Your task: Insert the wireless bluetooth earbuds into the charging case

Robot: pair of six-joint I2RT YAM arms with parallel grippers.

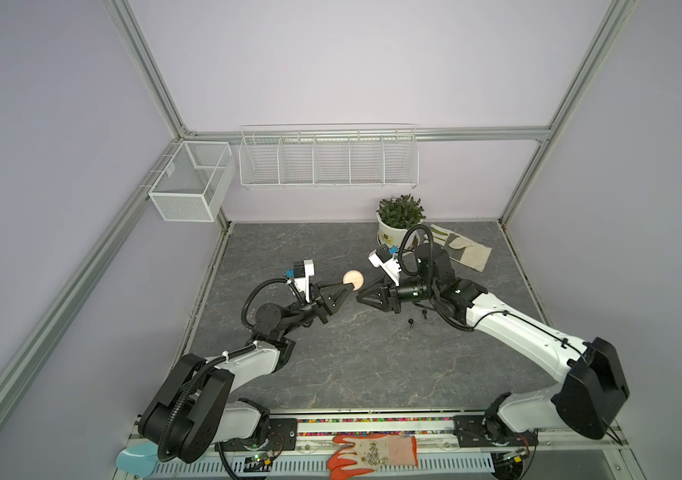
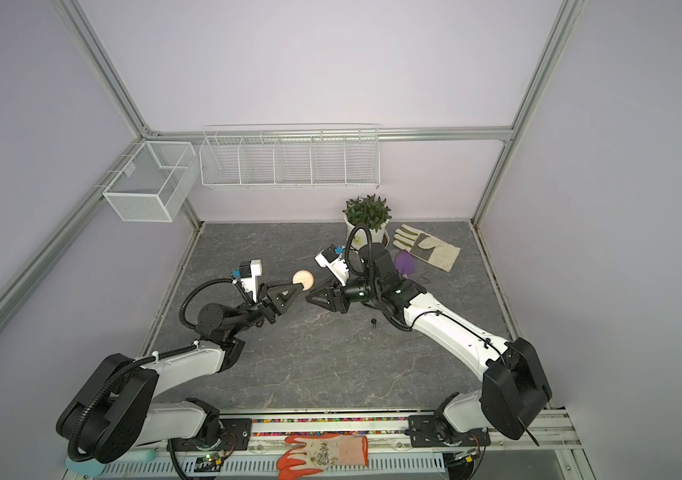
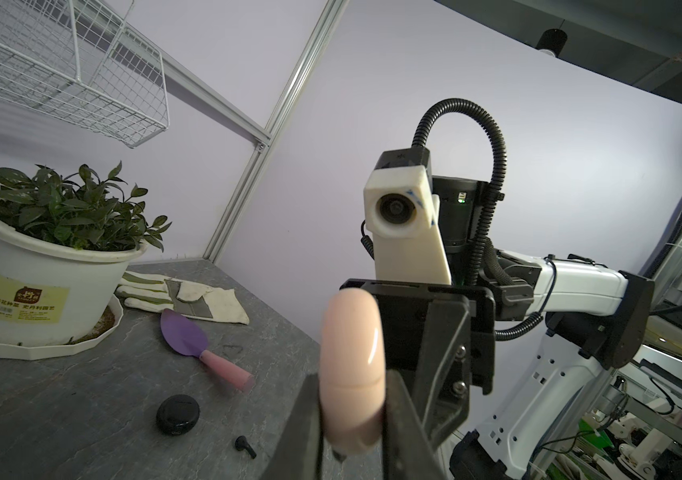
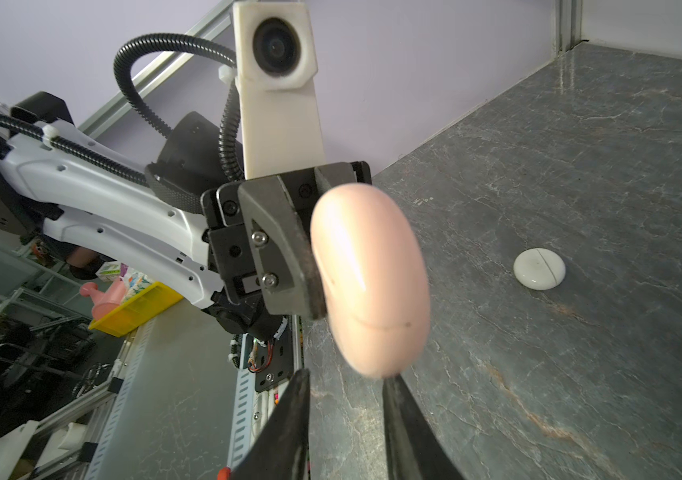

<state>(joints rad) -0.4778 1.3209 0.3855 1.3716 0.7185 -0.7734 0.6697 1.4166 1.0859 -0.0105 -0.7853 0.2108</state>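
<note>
My left gripper (image 1: 347, 286) is shut on a round pink charging case (image 1: 353, 278), held edge-on above the table's middle; its lid seam shows as a thin closed line (image 3: 352, 384). Facing it, my right gripper (image 1: 362, 291) stands open, and one fingertip (image 4: 391, 380) is right at the case's rim (image 4: 368, 278), with nothing between the fingers. Two black earbuds (image 1: 411, 323) (image 1: 424, 312) lie on the table under the right arm. One black earbud (image 3: 245, 445) lies beside a black case (image 3: 177, 414). A white case (image 4: 539, 268) rests on the table, shut.
At the back right stand a potted plant (image 1: 399, 220) and a work glove (image 1: 462, 247), with a purple trowel (image 3: 190, 336) next to them. Wire baskets (image 1: 329, 160) hang on the back wall. An orange glove (image 1: 372, 455) lies on the front rail.
</note>
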